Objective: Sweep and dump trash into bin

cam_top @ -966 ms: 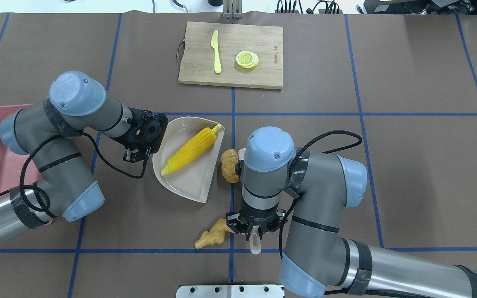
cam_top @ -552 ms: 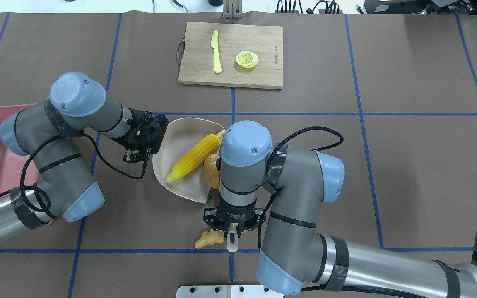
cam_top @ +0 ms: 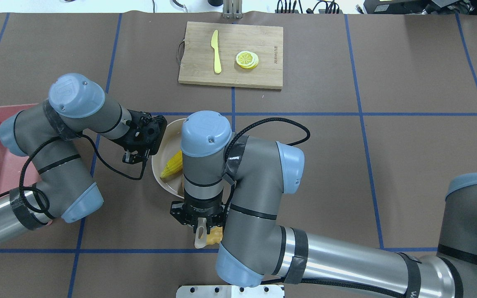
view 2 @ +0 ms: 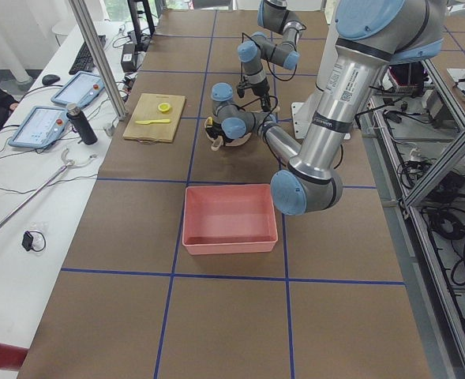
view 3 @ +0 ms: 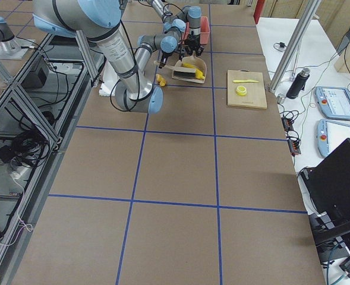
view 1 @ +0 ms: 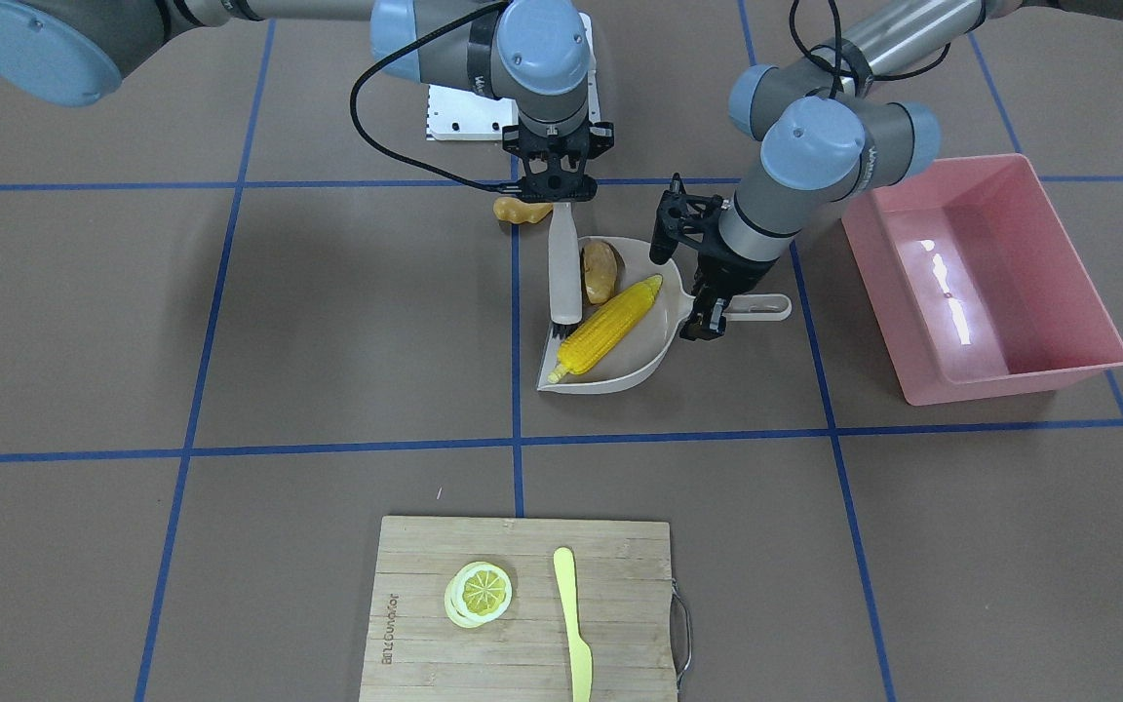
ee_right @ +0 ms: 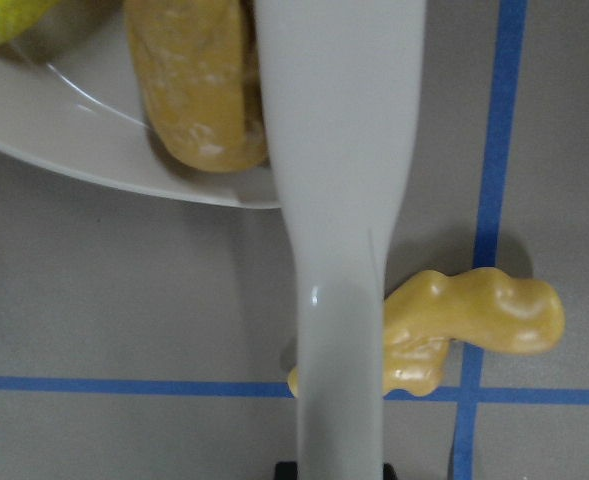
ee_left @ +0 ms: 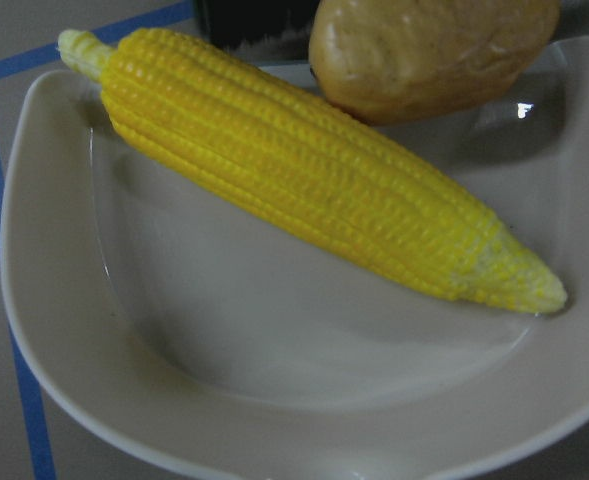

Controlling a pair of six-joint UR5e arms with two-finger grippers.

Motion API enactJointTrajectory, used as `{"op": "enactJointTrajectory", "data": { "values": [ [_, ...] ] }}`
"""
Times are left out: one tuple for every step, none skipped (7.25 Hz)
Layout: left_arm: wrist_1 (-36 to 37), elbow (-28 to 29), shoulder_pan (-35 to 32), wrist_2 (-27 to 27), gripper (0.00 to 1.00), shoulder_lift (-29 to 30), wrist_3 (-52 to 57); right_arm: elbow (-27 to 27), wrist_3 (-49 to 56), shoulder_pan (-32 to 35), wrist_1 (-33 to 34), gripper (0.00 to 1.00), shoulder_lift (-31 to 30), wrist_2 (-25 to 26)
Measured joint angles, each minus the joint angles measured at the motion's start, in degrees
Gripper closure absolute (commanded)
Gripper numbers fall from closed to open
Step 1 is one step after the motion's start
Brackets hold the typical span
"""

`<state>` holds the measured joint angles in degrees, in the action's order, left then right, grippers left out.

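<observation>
Corn cob [view 1: 610, 327] and potato [view 1: 600, 271] in dustpan [view 1: 644, 358] on brown blue-taped table [view 1: 230, 322].

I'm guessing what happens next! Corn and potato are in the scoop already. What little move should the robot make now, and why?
Probably the right pincer should carry the brush round behind the ginger root and push it toward the dustpan. The corn and potato lie in the dustpan, but the ginger root sits on the table outside it.
</observation>
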<state>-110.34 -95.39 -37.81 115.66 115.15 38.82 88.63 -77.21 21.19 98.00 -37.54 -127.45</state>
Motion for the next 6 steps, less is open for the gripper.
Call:
{"op": "enactJointTrajectory", "data": {
  "values": [
    [-1.0, 0.1, -0.1, 0.0, 1.00, -0.2, 0.0, -0.9, -0.8, 0.0, 0.0, 1.00, 1.4, -0.3],
    [-1.8, 0.1, -0.2, 0.2, 1.00, -0.5, 0.0, -1.7, -1.6, 0.0, 0.0, 1.00, 2.7, -0.6],
    [-2.6, 0.2, -0.2, 0.7, 1.00, -0.8, -0.2, -3.0, -2.2, 0.0, -0.1, 1.00, 4.3, -0.7],
    [-3.4, 0.3, -0.2, 1.2, 1.00, -1.3, -0.3, -5.1, -2.9, 0.0, -0.1, 1.00, 6.5, -1.2],
    [-4.0, 0.6, -0.2, 1.4, 1.00, -1.5, -0.4, -6.7, -3.5, 0.3, 0.0, 1.00, 8.2, -2.8],
    [-4.7, 1.0, -0.2, 1.5, 1.00, -1.5, -0.5, -7.2, -3.8, 1.0, 0.2, 1.00, 9.1, -4.9]
  ]
}}
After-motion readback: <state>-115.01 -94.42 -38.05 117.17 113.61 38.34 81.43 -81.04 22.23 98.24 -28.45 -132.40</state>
